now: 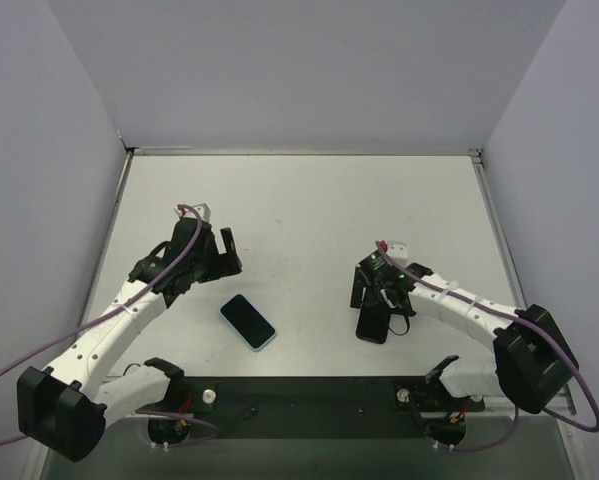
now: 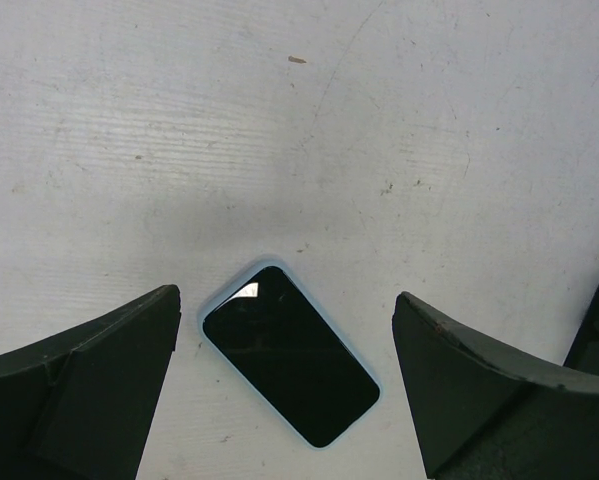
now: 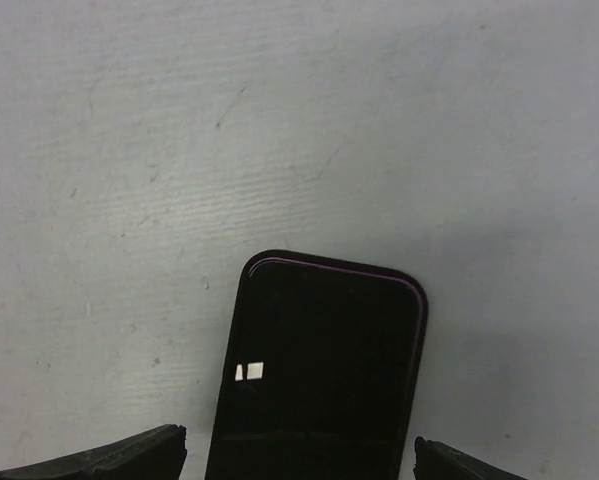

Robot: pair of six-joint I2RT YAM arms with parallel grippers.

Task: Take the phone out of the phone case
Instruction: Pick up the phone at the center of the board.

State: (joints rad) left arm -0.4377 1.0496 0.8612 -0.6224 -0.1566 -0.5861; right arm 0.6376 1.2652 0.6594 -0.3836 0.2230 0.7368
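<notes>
A phone with a black screen in a light blue case (image 1: 247, 321) lies flat near the table's front, between the arms. In the left wrist view the phone (image 2: 289, 355) lies diagonally on the table below and between my open fingers. My left gripper (image 1: 219, 258) (image 2: 287, 300) is open and empty, up and left of the phone. A second black phone-shaped slab with a thin purple edge line (image 1: 372, 325) (image 3: 319, 385) lies under my right gripper (image 1: 376, 298) (image 3: 299, 442), which is open, its fingertips on either side of the slab without gripping it.
The white table (image 1: 309, 210) has grey walls on the left, back and right. The black base rail (image 1: 309, 395) with both arm mounts runs along the near edge. Purple cables trail from both arms.
</notes>
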